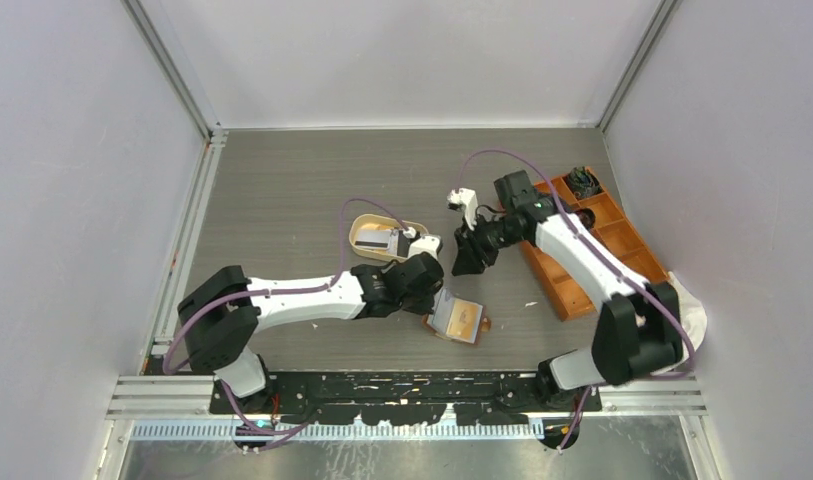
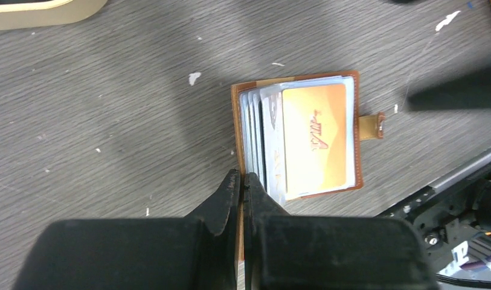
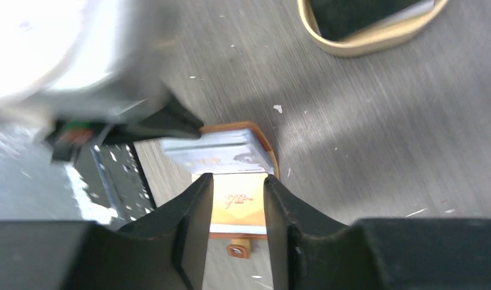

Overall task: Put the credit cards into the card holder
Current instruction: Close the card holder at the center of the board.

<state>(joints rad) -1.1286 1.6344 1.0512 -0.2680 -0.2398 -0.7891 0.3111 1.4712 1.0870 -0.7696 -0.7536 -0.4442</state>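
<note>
Leather holder (image 1: 458, 321) sits pinched in my closed left gripper (image 2: 241, 181); tray (image 1: 362, 222) cards (image 1: 375, 241) lie frame-left of my half-open, empty right gripper (image 3: 237, 181).

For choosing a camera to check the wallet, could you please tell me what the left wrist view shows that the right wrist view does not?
Left wrist only: the view along the left pincer, shut on the cover edge of the card holder. Right wrist only: the right pincer, open, framing the holder. Both: the left pincer at the cover edge, the holder, the orange card topping its stack, and the rim of the cream tray.
</note>
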